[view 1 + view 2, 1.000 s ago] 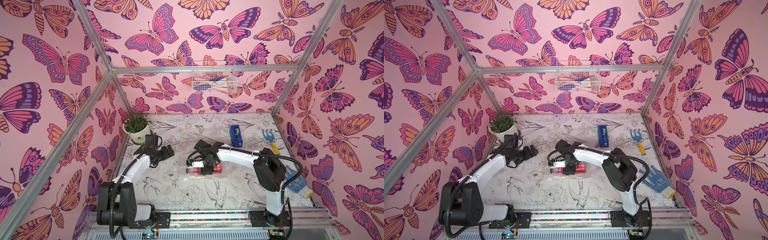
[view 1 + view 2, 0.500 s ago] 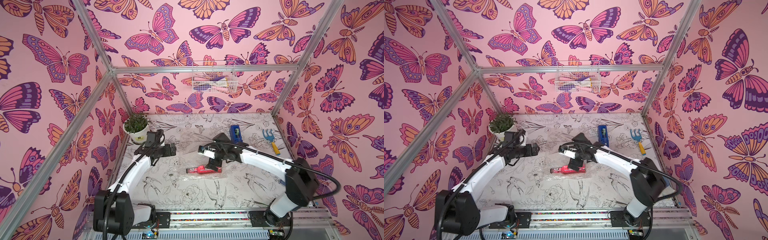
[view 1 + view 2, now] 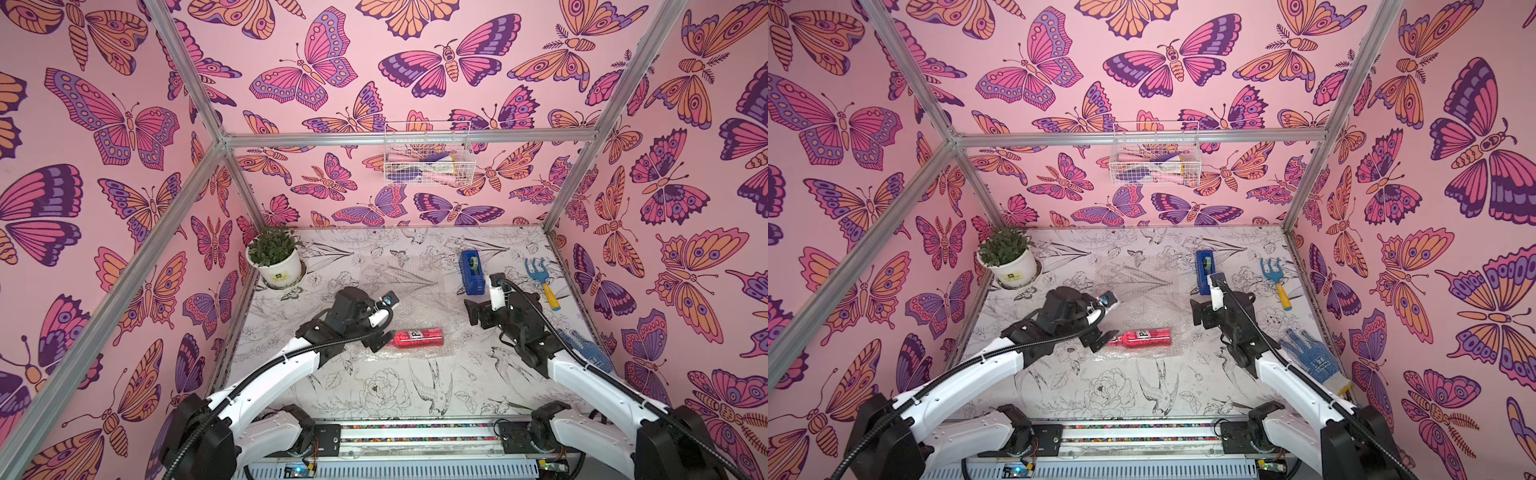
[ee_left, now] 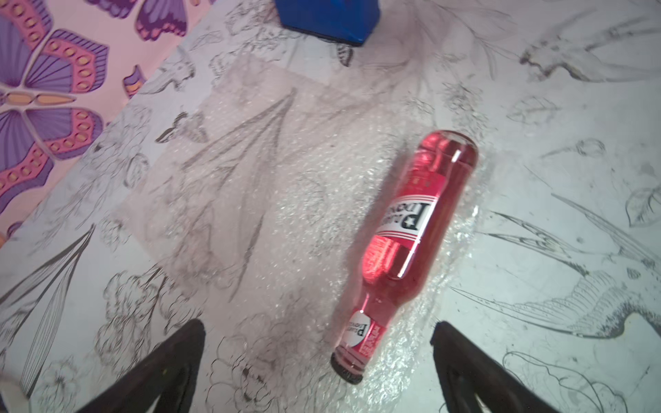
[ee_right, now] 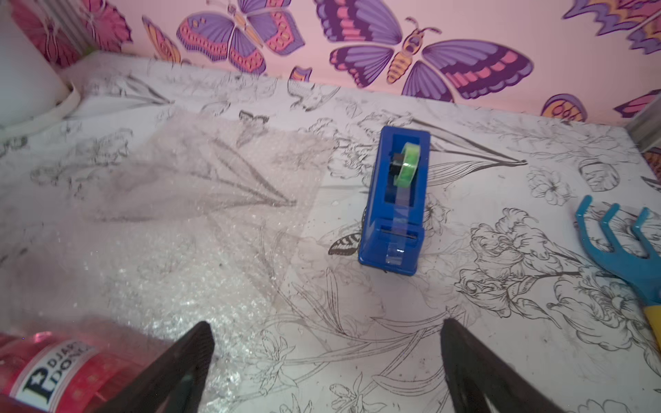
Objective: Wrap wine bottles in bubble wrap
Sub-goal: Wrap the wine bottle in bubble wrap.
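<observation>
1. Could roll away if bumped: round bottle (image 3: 415, 337) lying on its side on the near end of the bubble wrap (image 3: 398, 282), cap pointing left.
2. Could bunch up or slide the thin wrap if tugged by one corner only.
3. Left pincer (image 4: 317, 325): wide open, holding nothing, just left of the cap, not touching.
4. Right pincer (image 5: 325, 322): wide open, holding nothing, right of the bottle and apart from it, near the blue tape dispenser (image 5: 393, 200).
5. Might knock that dispenser when reaching.
</observation>
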